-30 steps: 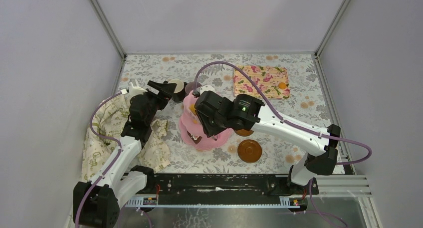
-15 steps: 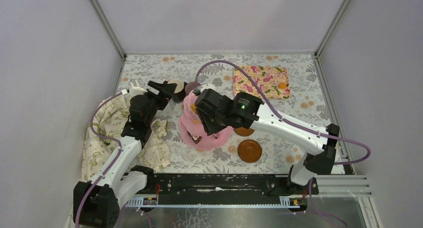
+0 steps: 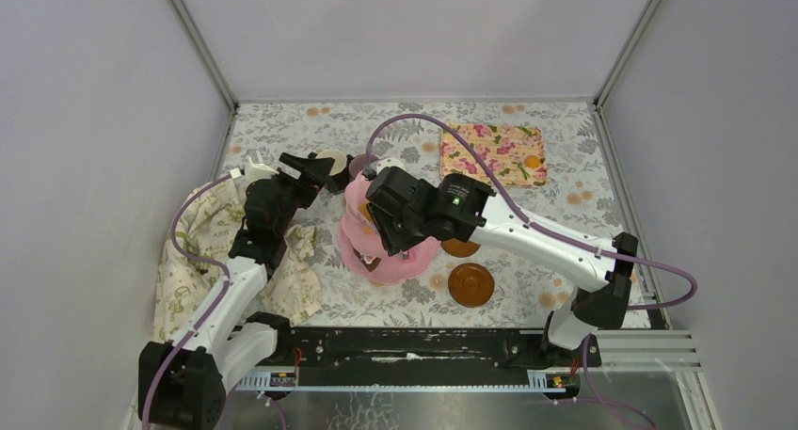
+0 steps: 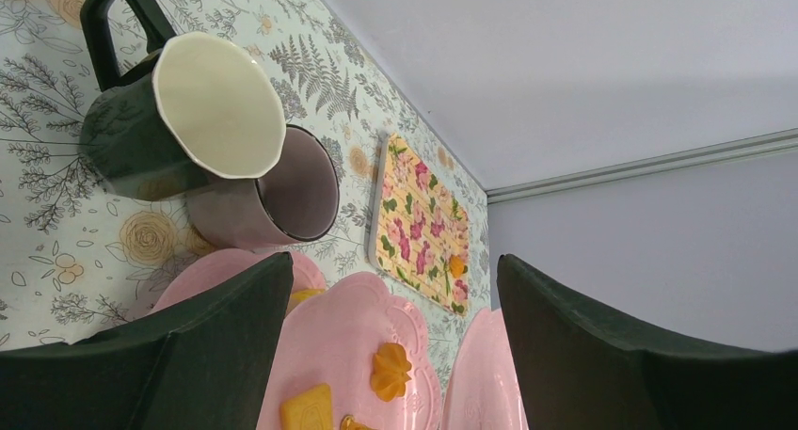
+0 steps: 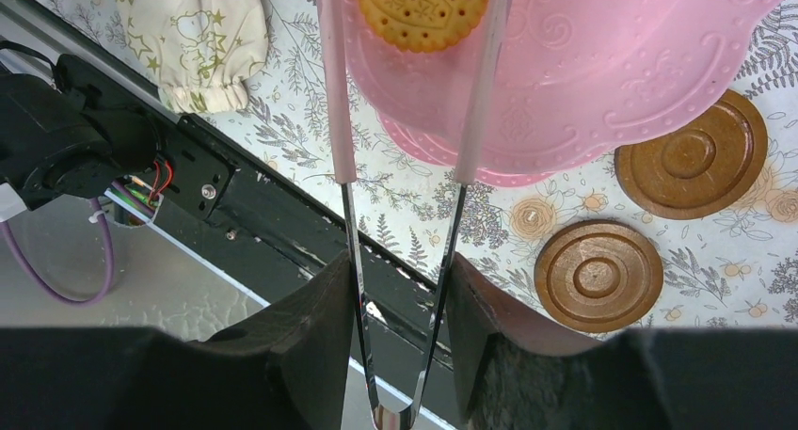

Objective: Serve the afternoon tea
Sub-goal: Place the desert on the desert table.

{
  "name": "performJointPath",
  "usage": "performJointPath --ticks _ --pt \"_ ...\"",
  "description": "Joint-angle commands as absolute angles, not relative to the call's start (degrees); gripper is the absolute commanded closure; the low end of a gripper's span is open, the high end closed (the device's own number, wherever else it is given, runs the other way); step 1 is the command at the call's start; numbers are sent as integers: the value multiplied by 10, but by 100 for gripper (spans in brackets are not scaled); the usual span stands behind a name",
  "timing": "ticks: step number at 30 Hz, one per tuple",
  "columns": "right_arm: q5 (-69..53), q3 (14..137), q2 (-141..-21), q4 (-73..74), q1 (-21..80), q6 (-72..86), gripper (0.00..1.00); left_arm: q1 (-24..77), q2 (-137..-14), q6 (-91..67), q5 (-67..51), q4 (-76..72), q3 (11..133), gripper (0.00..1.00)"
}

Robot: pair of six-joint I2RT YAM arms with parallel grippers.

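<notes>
Right gripper (image 5: 400,289) clasped tongs (image 5: 348,223) flanking a brittle biscuit (image 5: 422,7), best nipped at its edges; left gripper (image 4: 391,326) gaped empty.

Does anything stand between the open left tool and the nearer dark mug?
Nothing visible does. From above, the left tool sits right beside the dark mug with the cream inside, with no object in the gap. The second mug is beyond that one, and the pink cake stand lies off to the side.

Dark mug (image 4: 179,119), seemingly touching second mug (image 4: 282,190)
</notes>
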State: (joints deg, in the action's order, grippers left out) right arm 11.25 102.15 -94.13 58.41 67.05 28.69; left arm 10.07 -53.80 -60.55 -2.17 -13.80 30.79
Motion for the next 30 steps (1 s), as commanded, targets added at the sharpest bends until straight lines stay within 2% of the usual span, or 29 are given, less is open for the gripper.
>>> performJointPath --ticks 1,30 --pt "110 1039 -928 564 667 281 55 96 -541 -608 -30 -180 305 14" --pt "130 982 -860 538 666 273 57 95 -559 -600 -22 -171 320 14"
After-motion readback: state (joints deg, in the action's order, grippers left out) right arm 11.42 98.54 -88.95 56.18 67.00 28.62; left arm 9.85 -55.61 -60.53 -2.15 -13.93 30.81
